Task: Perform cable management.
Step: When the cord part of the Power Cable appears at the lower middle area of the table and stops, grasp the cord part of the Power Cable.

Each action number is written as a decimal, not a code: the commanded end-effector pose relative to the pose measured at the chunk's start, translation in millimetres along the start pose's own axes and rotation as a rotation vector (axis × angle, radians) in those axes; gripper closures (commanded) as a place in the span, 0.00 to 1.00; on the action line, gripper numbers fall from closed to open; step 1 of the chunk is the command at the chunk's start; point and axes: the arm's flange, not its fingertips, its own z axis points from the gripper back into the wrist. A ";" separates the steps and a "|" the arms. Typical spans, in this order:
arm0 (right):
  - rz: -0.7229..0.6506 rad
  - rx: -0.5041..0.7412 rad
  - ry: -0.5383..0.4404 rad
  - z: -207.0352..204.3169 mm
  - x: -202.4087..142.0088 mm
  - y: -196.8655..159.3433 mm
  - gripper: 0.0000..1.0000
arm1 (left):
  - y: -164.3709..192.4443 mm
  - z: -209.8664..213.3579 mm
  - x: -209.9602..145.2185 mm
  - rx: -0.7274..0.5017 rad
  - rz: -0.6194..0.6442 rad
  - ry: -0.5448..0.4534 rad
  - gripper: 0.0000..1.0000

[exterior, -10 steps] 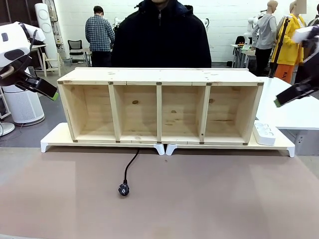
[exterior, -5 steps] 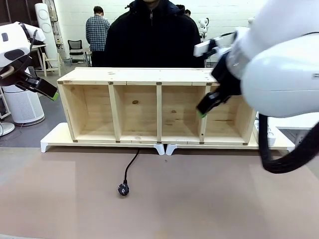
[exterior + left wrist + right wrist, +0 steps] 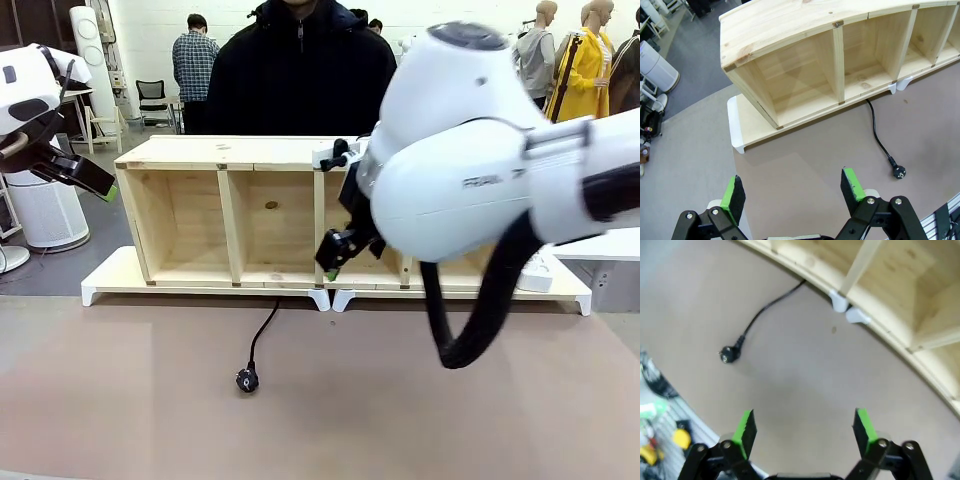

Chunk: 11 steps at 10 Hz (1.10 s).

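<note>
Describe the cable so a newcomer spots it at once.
Find the long four-bay wooden shelf. From under its front edge, the cable snakes onto the brown tabletop, ending in a round black plug. It is far thinner than the hose on the right arm.

cable (image 3: pixel 253 345) before shelf (image 3: pixel 270 215), person (image 3: pixel 300 80) behind

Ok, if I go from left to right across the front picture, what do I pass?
left claw → cable plug → right claw → white power strip
</note>
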 end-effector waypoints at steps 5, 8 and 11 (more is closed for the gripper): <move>-0.419 -0.092 0.028 -91.0 66.5 50.8 0.00 | 0.7 -1.4 1.8 0.006 0.001 -0.012 0.00; -0.376 -0.171 0.193 -142.9 82.3 80.4 0.00 | 0.7 -1.4 1.8 0.006 0.001 -0.012 0.00; -0.370 -0.121 0.265 -175.5 91.5 109.4 0.00 | 0.7 -1.4 1.8 0.006 0.001 -0.012 0.00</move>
